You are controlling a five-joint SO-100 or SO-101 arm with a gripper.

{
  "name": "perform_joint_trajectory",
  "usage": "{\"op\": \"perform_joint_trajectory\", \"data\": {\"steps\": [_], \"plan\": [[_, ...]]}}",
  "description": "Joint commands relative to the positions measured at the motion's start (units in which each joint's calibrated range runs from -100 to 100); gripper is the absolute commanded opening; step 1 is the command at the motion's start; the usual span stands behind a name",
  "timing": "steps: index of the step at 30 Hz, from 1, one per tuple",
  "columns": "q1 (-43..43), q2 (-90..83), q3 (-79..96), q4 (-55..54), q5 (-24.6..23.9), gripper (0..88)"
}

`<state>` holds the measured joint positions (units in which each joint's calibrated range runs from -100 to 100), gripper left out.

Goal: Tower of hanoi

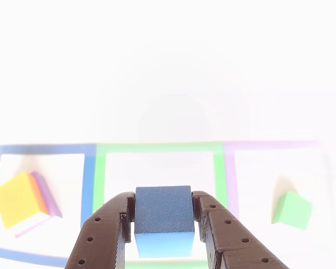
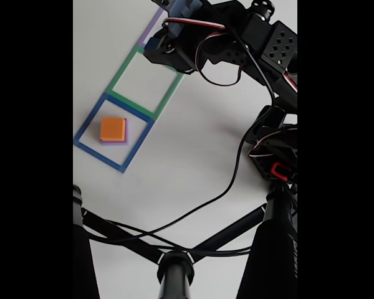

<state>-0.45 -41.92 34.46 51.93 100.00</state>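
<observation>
Gripper (image 1: 162, 224): dark brown jaws closed against both sides of the blue cube (image 1: 163, 210), holding it.
Below the jaws: the green outline (image 1: 157, 148).
Left of the jaws, other view: orange-yellow block (image 1: 17, 199) stacked on the purple block (image 1: 45, 193), inside the blue outline (image 1: 45, 150).
Right of the jaws: green block (image 1: 292, 210), alone inside the purple outline (image 1: 269, 145).
Fixed view: arm (image 2: 237, 43) reaching over the outlines on the white table (image 2: 193, 156).

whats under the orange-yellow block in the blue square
The orange-yellow block sits on the purple block, whose edge shows along one side in both views. The purple block's top is mostly covered, so anything else between them cannot be seen.
</observation>
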Motion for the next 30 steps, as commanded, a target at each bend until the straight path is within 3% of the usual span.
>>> {"op": "perform_joint_trajectory", "data": {"steps": [1,8,14,23,30], "plan": [[0.8,-2.7,18.1,-24.2,0.0,0.3],[0.2,6.4,38.4,-58.7,0.0,0.5],[0.4,22.8,44.0,-83.3,0.0,0.7],[0.5,45.1,42.6,-107.3,0.0,0.9],[1.4,57.0,39.8,-116.8,0.0,1.0]]}}
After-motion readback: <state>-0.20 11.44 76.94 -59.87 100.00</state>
